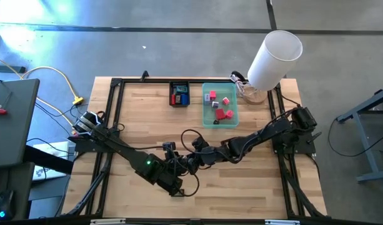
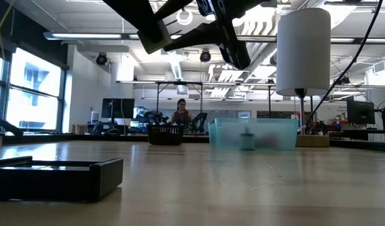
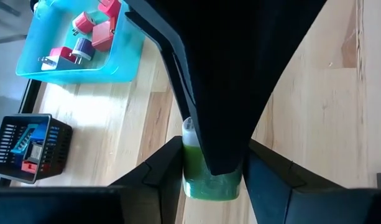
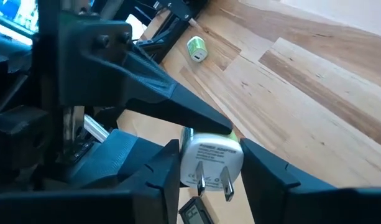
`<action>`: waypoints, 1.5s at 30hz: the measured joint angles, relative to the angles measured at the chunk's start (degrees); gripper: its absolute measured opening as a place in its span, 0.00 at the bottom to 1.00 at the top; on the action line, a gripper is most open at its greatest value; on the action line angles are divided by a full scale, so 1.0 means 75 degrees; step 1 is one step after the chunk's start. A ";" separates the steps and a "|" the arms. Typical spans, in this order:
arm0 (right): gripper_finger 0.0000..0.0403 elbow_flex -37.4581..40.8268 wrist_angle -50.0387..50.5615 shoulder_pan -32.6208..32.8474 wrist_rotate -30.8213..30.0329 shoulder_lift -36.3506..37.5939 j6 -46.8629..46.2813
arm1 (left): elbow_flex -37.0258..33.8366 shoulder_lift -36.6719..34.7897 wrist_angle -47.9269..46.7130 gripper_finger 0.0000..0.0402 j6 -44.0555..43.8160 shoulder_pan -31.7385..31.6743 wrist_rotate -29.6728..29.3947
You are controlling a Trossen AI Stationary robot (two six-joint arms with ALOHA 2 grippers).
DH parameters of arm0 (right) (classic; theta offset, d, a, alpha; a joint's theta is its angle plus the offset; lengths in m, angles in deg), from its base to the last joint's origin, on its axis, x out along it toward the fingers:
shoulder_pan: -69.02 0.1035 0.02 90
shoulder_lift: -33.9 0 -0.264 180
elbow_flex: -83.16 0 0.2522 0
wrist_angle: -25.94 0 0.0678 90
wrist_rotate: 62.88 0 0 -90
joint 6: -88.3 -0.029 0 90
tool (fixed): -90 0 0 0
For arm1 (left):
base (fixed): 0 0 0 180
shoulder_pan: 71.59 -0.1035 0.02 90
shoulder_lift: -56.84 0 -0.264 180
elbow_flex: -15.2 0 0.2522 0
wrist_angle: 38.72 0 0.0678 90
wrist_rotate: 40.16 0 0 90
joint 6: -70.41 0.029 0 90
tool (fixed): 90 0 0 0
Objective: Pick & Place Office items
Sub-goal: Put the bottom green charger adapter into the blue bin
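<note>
From above: left end effector [image 1: 179,165] and right end effector [image 1: 195,159] nose to nose over the front middle of the desk [image 1: 141,125], low on their arms. Farther back, teal tray [image 1: 220,104] holding red and pink office items [image 1: 223,114]; just beside it, small black tray [image 1: 179,94] with blue and red bits inside. Tall white cylinder [image 1: 275,57] at the back right corner.

At desk height: dark arms crossing overhead, both trays far across the wood, white cylinder to the right, a person [image 2: 181,113] in the room behind.

Past the left wrist: fingers [image 3: 162,171] clenched on a green piece [image 3: 209,180], with a dark part of the other arm lying over it; raised above bare wood, well apart from both trays.

Past the right wrist: fingers [image 4: 156,168] pressed to both sides of a white-faced plug [image 4: 212,163], two prongs showing. Same item as the green piece. Lying loose on the wood beyond, another green-and-white plug [image 4: 196,48].
</note>
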 joint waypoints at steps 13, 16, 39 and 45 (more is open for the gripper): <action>0.31 -0.0012 0.0073 0.0017 0.0060 0.0000 0.0234 | 0.0000 0.0000 0.0060 0.38 -0.0008 -0.0017 0.0306; 0.30 -0.0012 0.0077 0.0019 0.0062 0.0000 0.0273 | 0.0000 0.0000 0.0066 0.40 0.0385 -0.0017 0.0306; 0.30 -0.0008 0.1117 0.0067 0.0052 -0.0009 0.0522 | 0.0175 -0.0560 0.0691 0.72 0.0662 0.0163 0.0960; 0.30 0.0000 0.2620 0.0015 -0.0380 0.0609 0.0580 | 0.0166 -0.1042 0.0507 0.72 0.0495 0.0239 0.2421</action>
